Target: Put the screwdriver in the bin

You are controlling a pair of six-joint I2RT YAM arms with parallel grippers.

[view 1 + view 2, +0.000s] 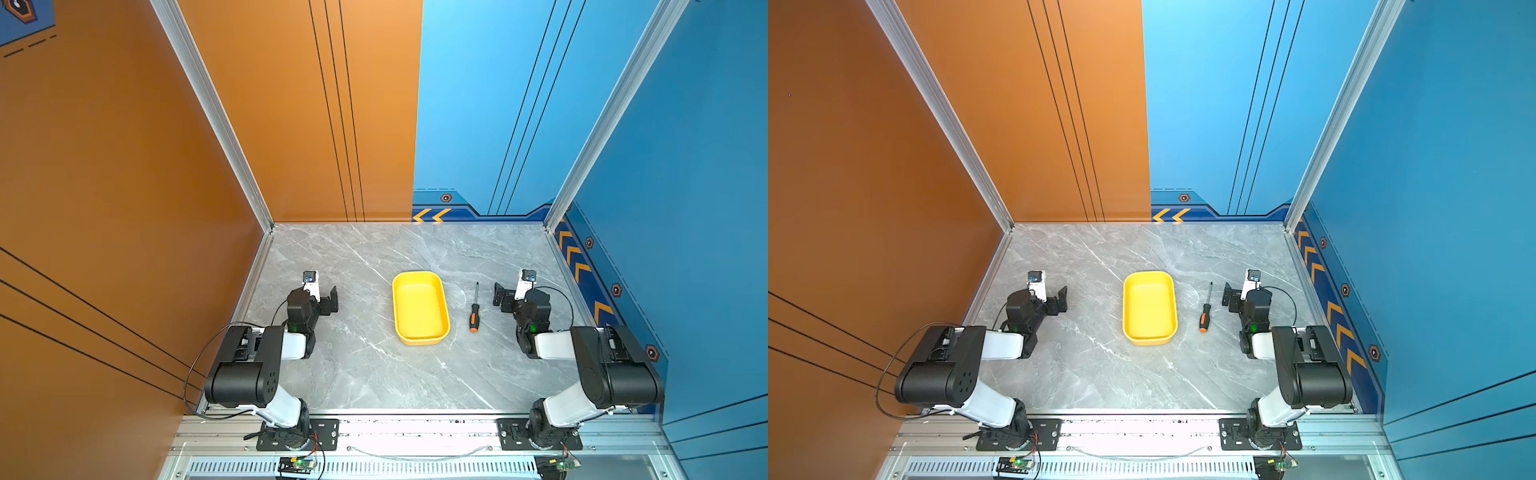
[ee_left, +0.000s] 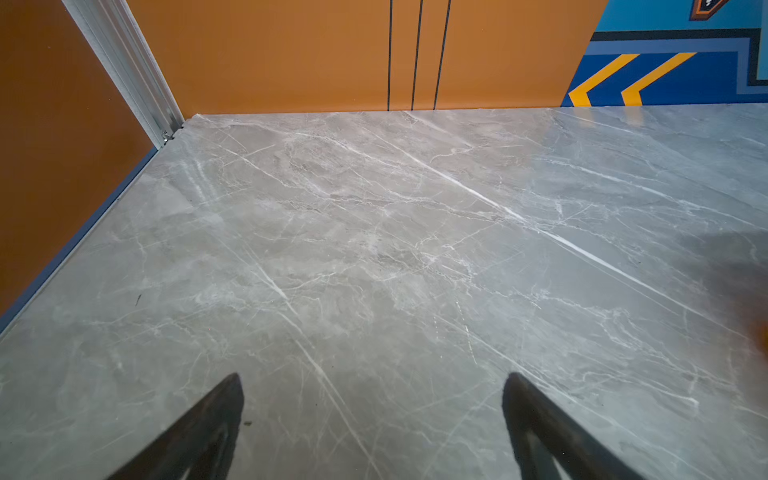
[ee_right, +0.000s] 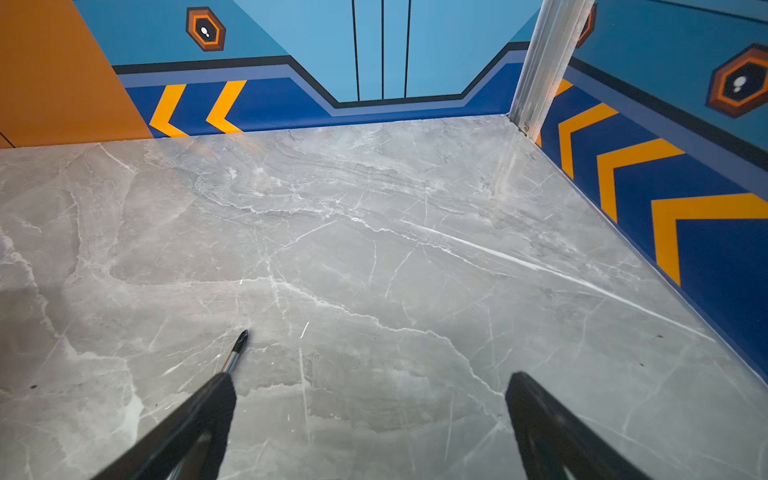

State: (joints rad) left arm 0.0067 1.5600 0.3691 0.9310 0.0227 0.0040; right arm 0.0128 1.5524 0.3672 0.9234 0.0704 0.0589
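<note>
Rail (image 1: pixel 415 428) of pale metal at the near edge, carrying the bases of the left arm (image 1: pixel 249 374) and the right arm (image 1: pixel 615 374), one at each side. Beyond it spreads the grey, marble-patterned table (image 1: pixel 374 374). Both arms fold forward and low over this surface, each gripper turned inward toward the middle.

The left gripper (image 1: pixel 331 300) (image 1: pixel 1061 299) hangs well apart from the task objects. In the left wrist view its fingers (image 2: pixel 216 415) stand wide, with only bare table between them, so it is released and holds nothing. The right gripper (image 1: pixel 500 297) (image 1: pixel 1228 296) is likewise spread wide and empty, as the right wrist view (image 3: pixel 374 376) confirms.

Mid-table, in both top views, sits the bin (image 1: pixel 419 307) (image 1: pixel 1149 307), a shallow yellow tray with its long side running near to far. The screwdriver (image 1: pixel 474 309) (image 1: pixel 1205 309) lies flat on the table outside the bin, between the bin and the right gripper, near both and touching neither. Its orange handle end points toward the rail and its thin shaft toward the back. In the right wrist view only the shaft tip (image 3: pixel 237 351) shows, past one finger.

At the far side rise an orange wall (image 1: pixel 291 104) and a blue wall (image 1: pixel 478 104).
</note>
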